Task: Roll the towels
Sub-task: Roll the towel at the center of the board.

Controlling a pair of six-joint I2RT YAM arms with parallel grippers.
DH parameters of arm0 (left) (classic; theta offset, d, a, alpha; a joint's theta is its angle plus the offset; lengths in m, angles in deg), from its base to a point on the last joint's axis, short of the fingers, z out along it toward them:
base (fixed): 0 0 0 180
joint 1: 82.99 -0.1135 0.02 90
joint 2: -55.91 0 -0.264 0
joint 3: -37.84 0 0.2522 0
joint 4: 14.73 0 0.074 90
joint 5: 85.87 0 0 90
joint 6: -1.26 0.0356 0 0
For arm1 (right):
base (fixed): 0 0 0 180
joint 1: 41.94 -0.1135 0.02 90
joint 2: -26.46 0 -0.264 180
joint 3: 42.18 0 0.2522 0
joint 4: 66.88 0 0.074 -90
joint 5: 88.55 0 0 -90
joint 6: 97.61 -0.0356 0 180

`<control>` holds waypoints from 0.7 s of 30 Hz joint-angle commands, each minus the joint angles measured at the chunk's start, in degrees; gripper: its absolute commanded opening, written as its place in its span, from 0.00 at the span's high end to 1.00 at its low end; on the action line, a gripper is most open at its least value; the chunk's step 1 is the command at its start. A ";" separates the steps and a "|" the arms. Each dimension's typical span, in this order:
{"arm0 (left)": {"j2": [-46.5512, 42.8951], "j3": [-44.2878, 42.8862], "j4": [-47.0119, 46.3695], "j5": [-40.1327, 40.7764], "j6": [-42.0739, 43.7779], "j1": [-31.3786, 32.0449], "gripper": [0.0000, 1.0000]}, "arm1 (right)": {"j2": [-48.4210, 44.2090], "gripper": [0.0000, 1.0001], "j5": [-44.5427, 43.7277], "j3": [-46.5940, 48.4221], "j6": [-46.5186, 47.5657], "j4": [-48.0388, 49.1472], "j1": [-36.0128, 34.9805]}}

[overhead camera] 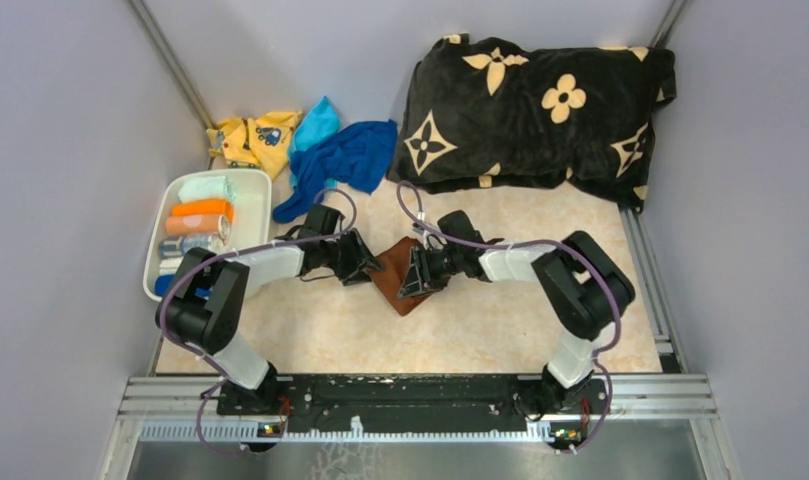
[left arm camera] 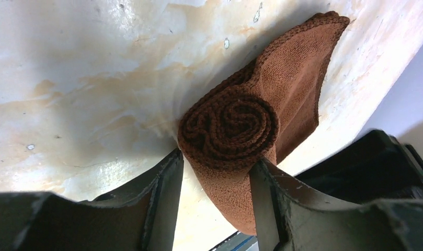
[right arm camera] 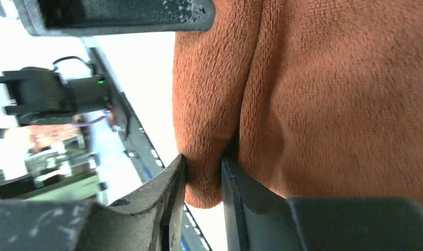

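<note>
Left gripper (left arm camera: 217, 159) jaws half-wide, clasping spiral end of brown towel (left arm camera: 230, 123). Right gripper (right arm camera: 203, 158) narrow, pinching fold at towel's 7 o'clock. Towel at centre of table (overhead camera: 500, 330). Advice: hold spiral tight, turn both wrists together, feed loose tail evenly.

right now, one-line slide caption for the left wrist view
The left gripper clasps the spiral-rolled end of the brown towel, loose tail on the table
</note>
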 commanded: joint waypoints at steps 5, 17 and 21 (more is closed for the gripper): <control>1.37 1.65 3.87 5.30 0.85 0.96 0.47 | -17.42 0.58 -33.93 6.16 17.03 -23.56 -10.32; 1.05 3.12 4.43 6.11 -0.91 0.91 0.47 | -12.70 0.47 -63.65 12.41 29.21 -23.42 -29.11; 0.97 3.25 4.68 6.46 -1.01 0.93 0.47 | -9.00 0.47 -65.46 11.60 31.57 -20.10 -31.00</control>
